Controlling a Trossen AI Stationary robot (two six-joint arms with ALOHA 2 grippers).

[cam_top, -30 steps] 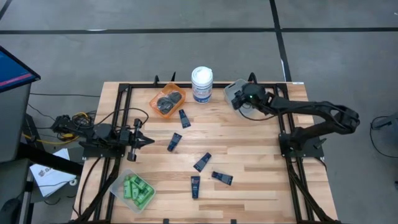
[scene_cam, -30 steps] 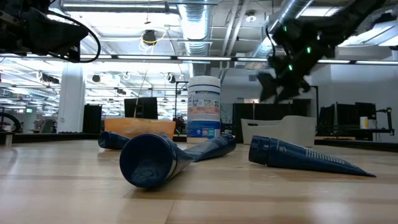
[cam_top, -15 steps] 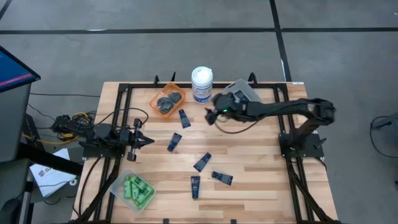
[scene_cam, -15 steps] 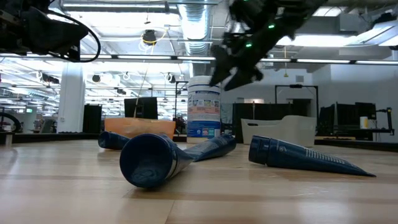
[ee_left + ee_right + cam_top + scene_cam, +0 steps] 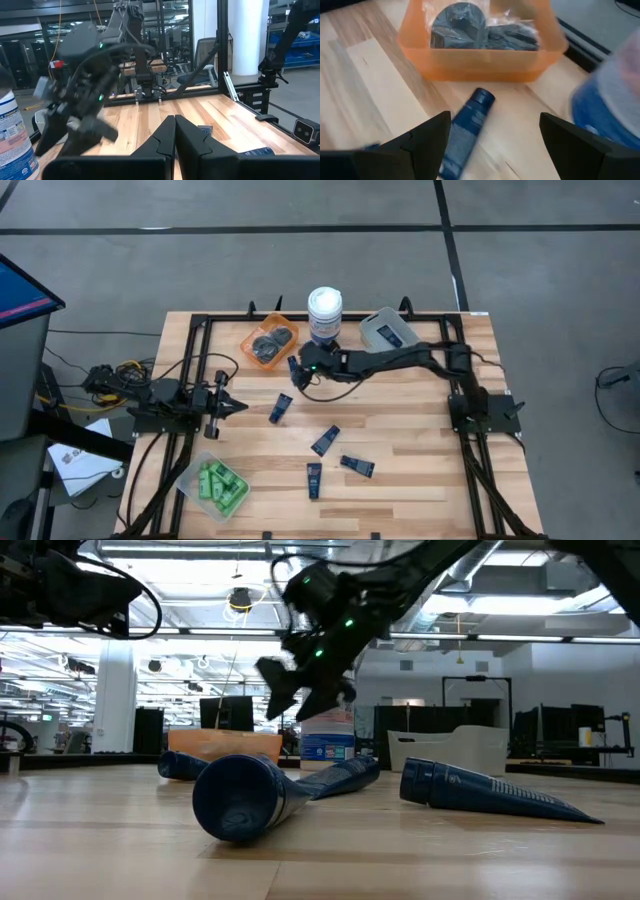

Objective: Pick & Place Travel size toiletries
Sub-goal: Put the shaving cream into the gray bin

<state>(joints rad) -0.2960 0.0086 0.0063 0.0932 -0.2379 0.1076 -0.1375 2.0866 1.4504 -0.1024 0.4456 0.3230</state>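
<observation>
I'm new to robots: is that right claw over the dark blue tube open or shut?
Open. The right claw has its two dark fingers spread wide above the dark navy flat tube, holding nothing.

right end effector (image 5: pixel 300 367): moved from above the grey bin (image 5: pixel 390 332) at the desk's far right, across past the white tub (image 5: pixel 324 315), now over a navy tube (image 5: pixel 296 372) near the orange bin (image 5: pixel 268 344).

White tub (image 5: pixel 612 95): blurred, cut off at the edge. Navy tube (image 5: pixel 466 125): lower end hidden behind right hand's finger (image 5: pixel 420 142).
</observation>
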